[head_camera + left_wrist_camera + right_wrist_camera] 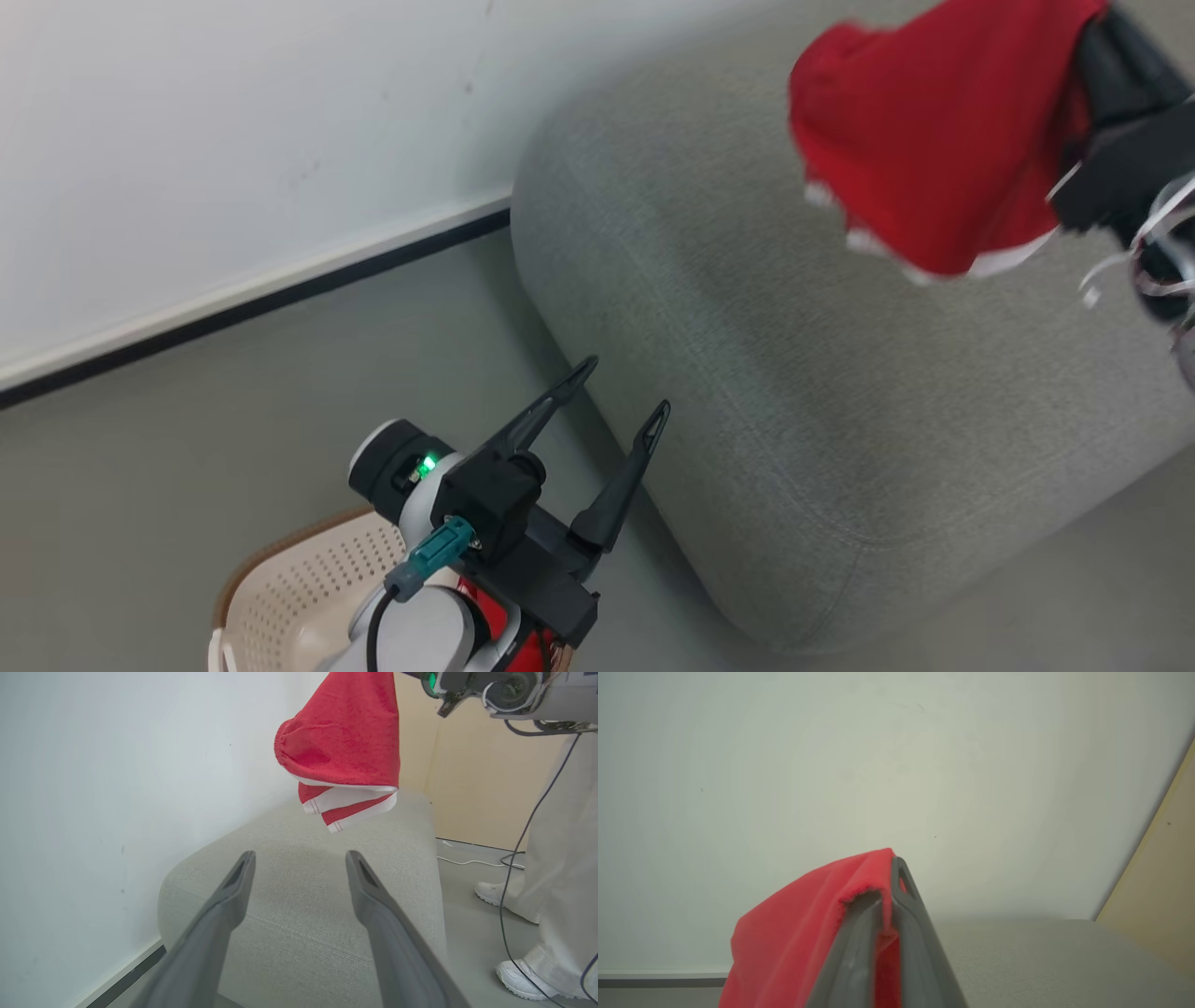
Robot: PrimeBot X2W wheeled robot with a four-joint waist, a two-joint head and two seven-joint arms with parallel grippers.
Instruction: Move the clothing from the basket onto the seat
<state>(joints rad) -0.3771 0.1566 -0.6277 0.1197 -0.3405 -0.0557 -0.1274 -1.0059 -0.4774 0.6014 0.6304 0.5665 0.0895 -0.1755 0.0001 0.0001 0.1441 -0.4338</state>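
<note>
One red garment (934, 140) with a white hem hangs above the far right part of the seat (766, 392). Our right gripper (891, 877) pinches it by its top, fingers clenched on the cloth. We judge it is held this high so that the hem clears the grey upholstery before release; in the left wrist view the hem hangs well apart from the seat below.

Nearer and to the left, our left gripper (627, 385) stands spread wide and grasps nothing. It is by the basket (299, 579), fingers aimed at the seat's near edge, which we read as waiting for the next pick. A patch of red (509, 621) behind its wrist is probably the second garment, in the basket. A person (560, 858) in white trousers stands on the floor beside the seat.
</note>
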